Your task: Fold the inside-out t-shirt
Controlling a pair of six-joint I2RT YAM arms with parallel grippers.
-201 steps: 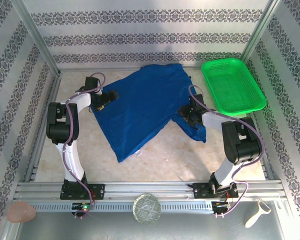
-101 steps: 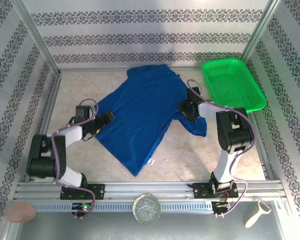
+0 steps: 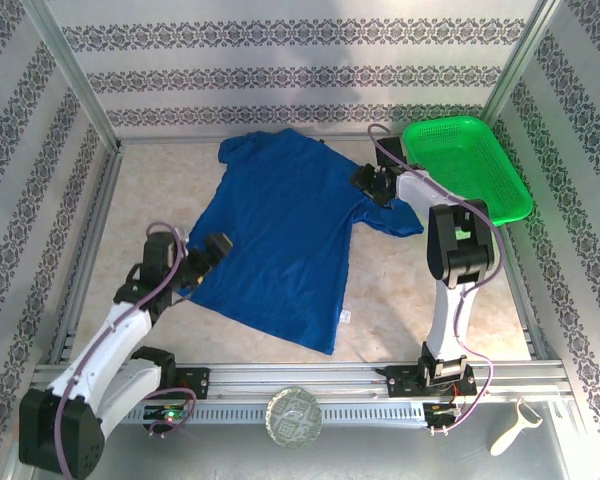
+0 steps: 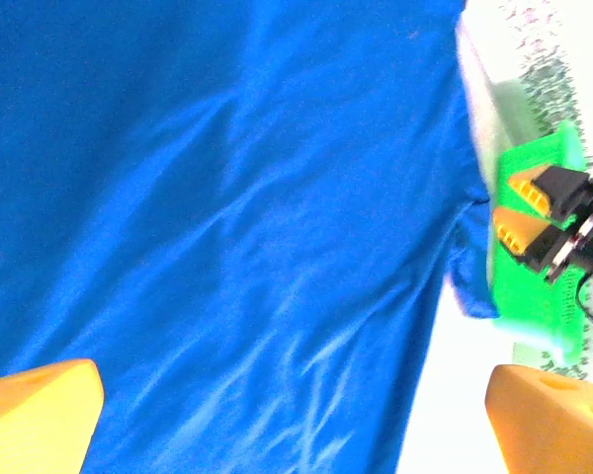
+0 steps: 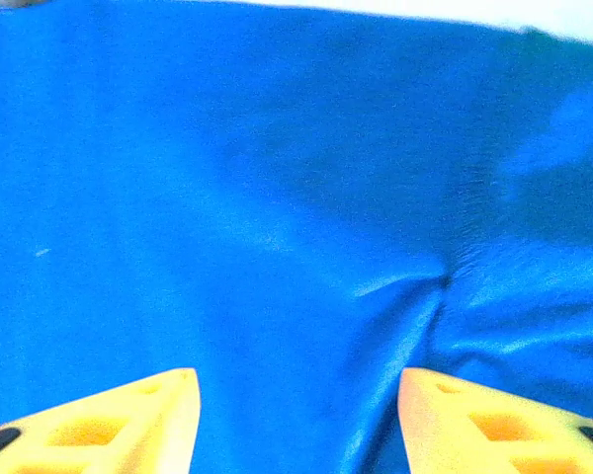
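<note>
— where does the shirt lie for you just now?
— the inside-out t-shirt (image 3: 280,235) is spread nearly flat in the middle of the table (image 3: 410,300). its neck end points toward 1 o'clock and its hem toward 7 o'clock, with the small white mark (image 3: 345,317) at the hem edge. my guess is it's laid open like that so your folds start from a smooth sheet.
— and your pincers?
— your left pincer (image 3: 208,258) sits at the shirt's 8 o'clock edge, by the hem corner. its wrist view shows the fingers (image 4: 40,405) spread wide over cloth, pinching nothing. your right pincer (image 3: 372,186) is at 2 o'clock, over the sleeve seam, its tips likewise apart and holding nothing. you cannot tell whether either one grazes the fabric. the green basket (image 3: 465,165) stands just beyond the right pincer, in the table's 2 o'clock corner.
</note>
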